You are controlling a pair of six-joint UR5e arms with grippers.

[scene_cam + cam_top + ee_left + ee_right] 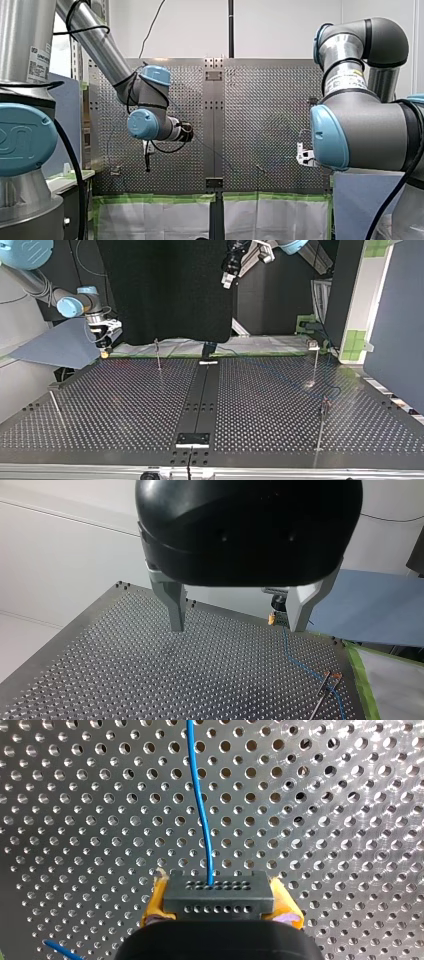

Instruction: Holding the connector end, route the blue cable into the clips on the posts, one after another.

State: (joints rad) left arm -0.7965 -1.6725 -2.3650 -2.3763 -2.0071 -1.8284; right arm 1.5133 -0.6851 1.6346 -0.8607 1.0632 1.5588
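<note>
My right claw (218,892) is clamped on the dark grey connector (218,901), with its yellow pads (156,901) pressed against both ends. In the top view this claw hangs at the far edge of the perforated worktop (125,405), at the view's left, near a thin post (158,354). Bare plate lies open from there toward the middle. My left claw (237,627) is spread wide, its metal fingers (173,602) holding nothing, and is raised well above the plate. The blue cable (201,810) leaves the connector's face of small holes and runs ahead over the worktop, thin and slightly bowed. Beyond my left claw the cable lies near the edge lined with green tape (361,670), just beside an orange-tipped post (325,685). Whether it sits in that clip cannot be told.
</note>
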